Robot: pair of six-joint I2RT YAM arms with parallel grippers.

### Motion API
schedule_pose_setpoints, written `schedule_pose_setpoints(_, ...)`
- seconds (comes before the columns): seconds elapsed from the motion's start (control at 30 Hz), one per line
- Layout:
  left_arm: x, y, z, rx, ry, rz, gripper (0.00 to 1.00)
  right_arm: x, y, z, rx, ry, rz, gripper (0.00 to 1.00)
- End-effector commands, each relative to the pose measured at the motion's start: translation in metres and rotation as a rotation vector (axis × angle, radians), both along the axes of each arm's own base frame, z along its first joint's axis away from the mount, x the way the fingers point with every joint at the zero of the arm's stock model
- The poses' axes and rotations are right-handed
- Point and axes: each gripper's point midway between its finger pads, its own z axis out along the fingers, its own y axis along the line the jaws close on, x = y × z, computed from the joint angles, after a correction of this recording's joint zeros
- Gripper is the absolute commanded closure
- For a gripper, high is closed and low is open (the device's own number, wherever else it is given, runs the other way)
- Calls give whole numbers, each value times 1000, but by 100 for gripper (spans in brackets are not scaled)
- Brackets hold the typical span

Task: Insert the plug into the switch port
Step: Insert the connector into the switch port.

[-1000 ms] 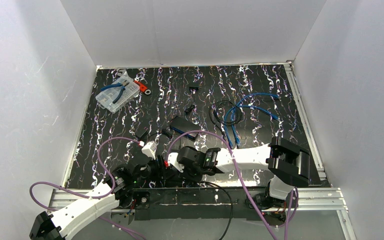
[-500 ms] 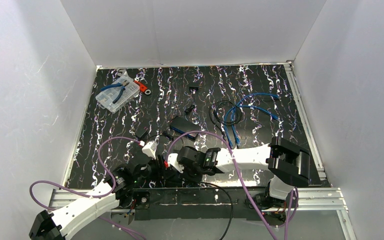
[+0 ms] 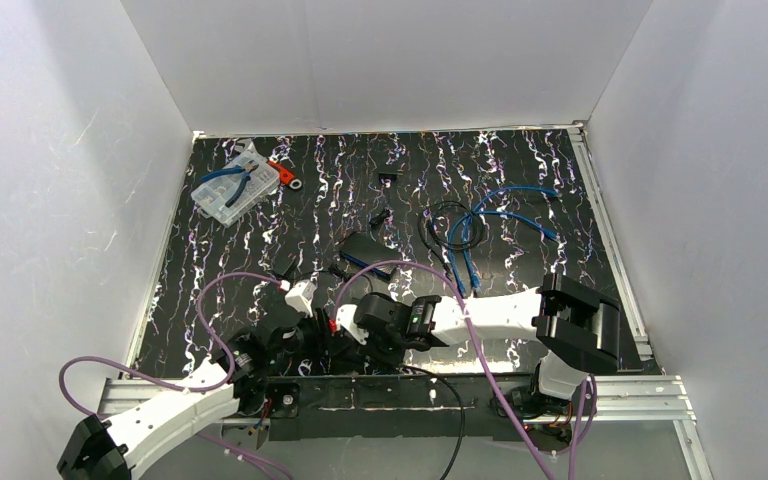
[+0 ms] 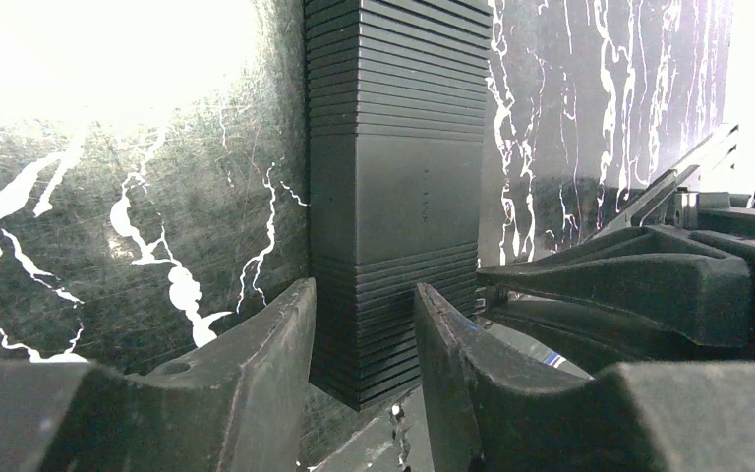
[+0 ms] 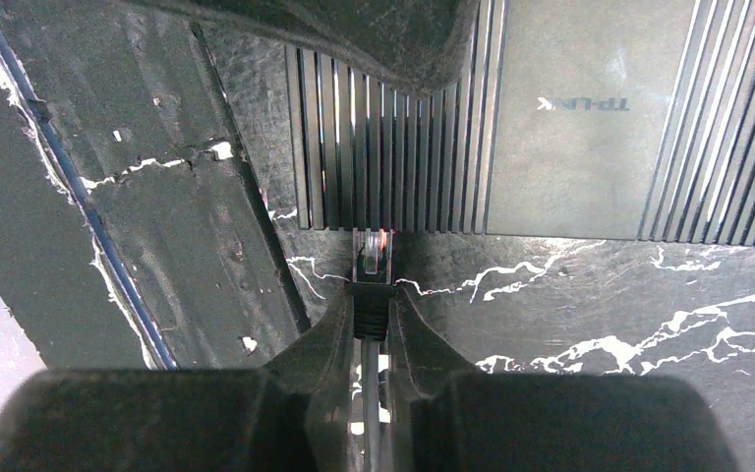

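Although its nose sits against the TP-Link switch [image 5: 570, 118] at 12 o'clock, the clear RJ45 plug [image 5: 372, 254] does not look seated, so insertion is the step in hand. The right end effector [image 5: 372, 295] is pinched tight on its boot. Next, I judge, comes a straight, square push toward 12 o'clock. The left end effector [image 4: 364, 334] straddles the switch's end on the desk [image 5: 600, 295], part-open; whether it clamps, I cannot tell.

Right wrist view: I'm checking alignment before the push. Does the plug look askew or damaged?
Nothing stands out: the clear plastic plug, pinched in the right gripper, points straight at the edge of the black ribbed switch. The port itself is hidden.
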Motion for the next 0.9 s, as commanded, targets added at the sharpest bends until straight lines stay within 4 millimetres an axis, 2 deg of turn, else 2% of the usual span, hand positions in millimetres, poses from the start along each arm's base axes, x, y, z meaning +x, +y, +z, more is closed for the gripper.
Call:
schedule_pose_setpoints(0.0, -13, -6, -3, -26, 40, -62, 62, 16, 47, 40, 222, -41, -24, 99)
schedule_pose_setpoints(0.4, -16, -9, -3, -45, 44, -84, 64, 32, 57, 51, 312, 27, -144, 99)
schedule_pose_setpoints(0.73, -17, -12, -2, -58, 41, -101, 65, 31, 64, 50, 356, 53, -118, 99)
schedule_pose_setpoints(0.87, -19, -14, -2, -61, 52, -115, 66, 34, 65, 57, 387, 26, -115, 99)
